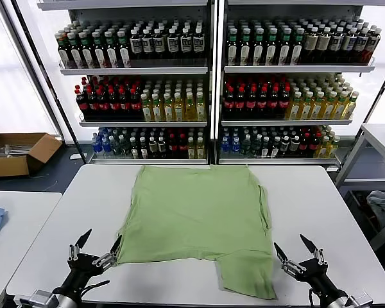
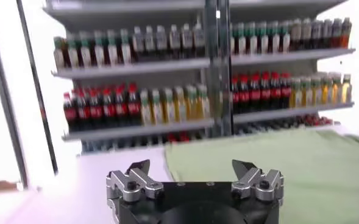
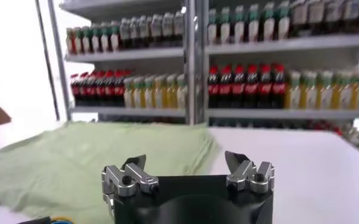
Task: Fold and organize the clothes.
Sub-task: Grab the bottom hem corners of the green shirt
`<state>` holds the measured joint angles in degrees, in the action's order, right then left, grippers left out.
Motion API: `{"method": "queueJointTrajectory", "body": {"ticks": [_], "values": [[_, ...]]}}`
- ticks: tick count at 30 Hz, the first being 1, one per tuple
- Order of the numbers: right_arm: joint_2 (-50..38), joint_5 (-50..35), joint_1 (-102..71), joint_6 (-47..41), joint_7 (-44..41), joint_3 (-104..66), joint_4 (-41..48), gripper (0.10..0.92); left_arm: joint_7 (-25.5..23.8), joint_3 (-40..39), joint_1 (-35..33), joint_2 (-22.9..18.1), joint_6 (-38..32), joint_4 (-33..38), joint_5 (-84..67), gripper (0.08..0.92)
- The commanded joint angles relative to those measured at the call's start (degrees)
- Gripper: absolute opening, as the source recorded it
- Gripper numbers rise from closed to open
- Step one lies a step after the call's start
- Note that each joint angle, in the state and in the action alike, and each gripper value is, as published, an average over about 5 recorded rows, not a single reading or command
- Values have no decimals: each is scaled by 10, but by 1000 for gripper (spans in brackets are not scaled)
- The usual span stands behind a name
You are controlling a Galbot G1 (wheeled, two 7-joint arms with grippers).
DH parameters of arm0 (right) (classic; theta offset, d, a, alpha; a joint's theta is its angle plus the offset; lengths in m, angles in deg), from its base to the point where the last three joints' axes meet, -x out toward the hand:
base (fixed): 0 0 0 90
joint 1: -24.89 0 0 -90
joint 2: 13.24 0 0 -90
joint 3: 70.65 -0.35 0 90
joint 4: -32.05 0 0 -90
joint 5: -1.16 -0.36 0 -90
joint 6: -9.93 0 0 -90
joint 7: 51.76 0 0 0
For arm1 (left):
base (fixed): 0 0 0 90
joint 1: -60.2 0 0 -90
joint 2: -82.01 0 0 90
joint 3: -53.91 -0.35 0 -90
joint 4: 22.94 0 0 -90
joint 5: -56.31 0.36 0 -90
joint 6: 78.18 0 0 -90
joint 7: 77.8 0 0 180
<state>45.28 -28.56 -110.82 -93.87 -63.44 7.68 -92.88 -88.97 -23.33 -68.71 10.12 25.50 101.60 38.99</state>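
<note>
Each tool, left [image 1: 97, 247] and right [image 1: 296, 251], stood wide open and empty beside the shirt [image 1: 196, 215], flanking its near corners on the table [image 1: 45, 237] for grasping.

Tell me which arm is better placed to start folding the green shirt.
Probably the left. The left pincer, open, sits right at the green shirt's near left corner. The right pincer, also open, hovers over bare table, apart from the sleeve flap.
</note>
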Motion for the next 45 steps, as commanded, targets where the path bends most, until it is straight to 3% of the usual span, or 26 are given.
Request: {"method": "queueJointTrajectory", "body": {"ticks": [1, 9, 17, 28, 41, 45], "values": [[-48, -16, -36, -92, 26, 11, -39, 823, 40, -24, 1, 91, 113, -22, -92, 823], [-60, -24, -46, -128, 33, 25, -52, 823, 57, -32, 21, 111, 156, -40, -148, 823], [-50, -36, -32, -143, 48, 38, -44, 815, 67, -51, 52, 98, 168, -61, -170, 823], [-18, -30, 23, -143, 54, 91, -22, 542, 61, -72, 72, 84, 162, -90, -157, 797], [-18, -45, 52, -125, 33, 101, -5, 164, 41, -81, 72, 62, 134, -84, -111, 437], [-16, -49, 54, -94, 22, 101, 3, 106, 40, -82, 72, 61, 127, -81, -95, 316]]}}
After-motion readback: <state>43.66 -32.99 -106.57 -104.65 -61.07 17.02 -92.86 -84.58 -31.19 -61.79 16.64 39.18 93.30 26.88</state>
